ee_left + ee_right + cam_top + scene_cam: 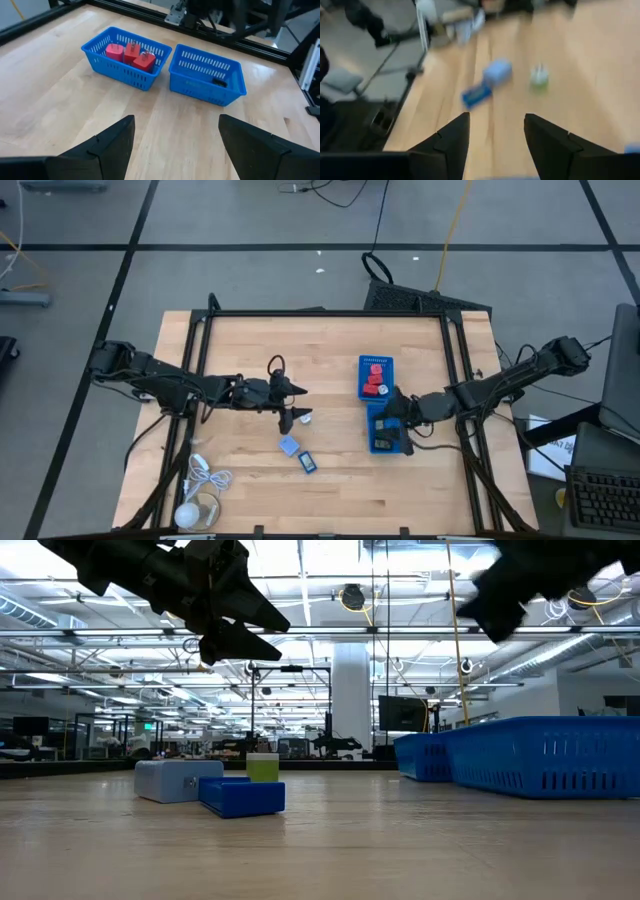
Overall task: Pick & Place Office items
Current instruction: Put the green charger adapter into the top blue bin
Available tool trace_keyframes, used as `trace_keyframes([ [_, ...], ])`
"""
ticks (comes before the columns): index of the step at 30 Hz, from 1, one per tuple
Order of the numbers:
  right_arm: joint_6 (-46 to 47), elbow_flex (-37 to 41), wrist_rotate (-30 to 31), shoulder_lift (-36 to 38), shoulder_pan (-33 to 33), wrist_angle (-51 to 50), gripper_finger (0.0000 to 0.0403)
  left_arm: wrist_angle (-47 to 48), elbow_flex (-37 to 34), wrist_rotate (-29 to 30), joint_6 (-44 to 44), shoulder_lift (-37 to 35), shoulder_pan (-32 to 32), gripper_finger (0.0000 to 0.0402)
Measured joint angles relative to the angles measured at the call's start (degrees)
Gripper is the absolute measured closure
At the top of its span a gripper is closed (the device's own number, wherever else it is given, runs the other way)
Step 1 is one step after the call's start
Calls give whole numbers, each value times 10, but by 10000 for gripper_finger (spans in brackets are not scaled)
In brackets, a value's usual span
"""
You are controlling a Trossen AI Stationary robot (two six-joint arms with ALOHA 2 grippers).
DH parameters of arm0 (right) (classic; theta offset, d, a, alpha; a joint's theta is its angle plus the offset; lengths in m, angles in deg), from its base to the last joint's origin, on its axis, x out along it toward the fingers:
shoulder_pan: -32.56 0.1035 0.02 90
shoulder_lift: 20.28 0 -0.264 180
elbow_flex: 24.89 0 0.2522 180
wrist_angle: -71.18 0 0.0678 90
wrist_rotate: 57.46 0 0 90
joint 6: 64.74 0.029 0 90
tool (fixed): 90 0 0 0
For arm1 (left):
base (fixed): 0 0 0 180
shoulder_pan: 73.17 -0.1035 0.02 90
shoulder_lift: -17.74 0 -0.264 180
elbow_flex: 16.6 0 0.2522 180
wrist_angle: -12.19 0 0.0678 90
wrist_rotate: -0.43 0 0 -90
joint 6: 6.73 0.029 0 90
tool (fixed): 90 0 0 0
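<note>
Two blue trays stand side by side at the table's right. The far tray holds three red pieces. The near tray holds a black piece. A pale grey-blue block, a blue block and a small green-and-white piece rest on the wood at mid-table. My left gripper hovers open above that piece, facing the trays. My right gripper is open over the near tray, raised.
A coiled white cable with a round white object lies at the near left corner. A black frame borders the table's far and side edges. Bare wood stretches along the near edge between the loose pieces and the trays.
</note>
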Motion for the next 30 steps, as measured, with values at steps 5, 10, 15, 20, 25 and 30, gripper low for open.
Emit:
trace_keyframes([
  [5, -142, 9, 96, -11, 0, 154, 226, 3, 0, -33, -1, 0, 1, 110],
  [10, -240, 59, 111, -45, -14, 366, 231, 30, 0, -68, -12, 0, 15, 110],
  [15, -226, 112, 111, -82, -40, 492, 230, 83, 0, -65, -27, 0, 44, 110],
  [20, -195, 138, 111, -95, -62, 532, 231, 107, 0, 29, -23, 16, 67, 110],
  [25, -194, 139, 110, -96, -68, 532, 231, 89, 0, 38, -42, 76, 67, 110],
  [30, -194, 139, 110, -96, -68, 532, 232, 80, 0, 38, -96, 136, 57, 110],
])
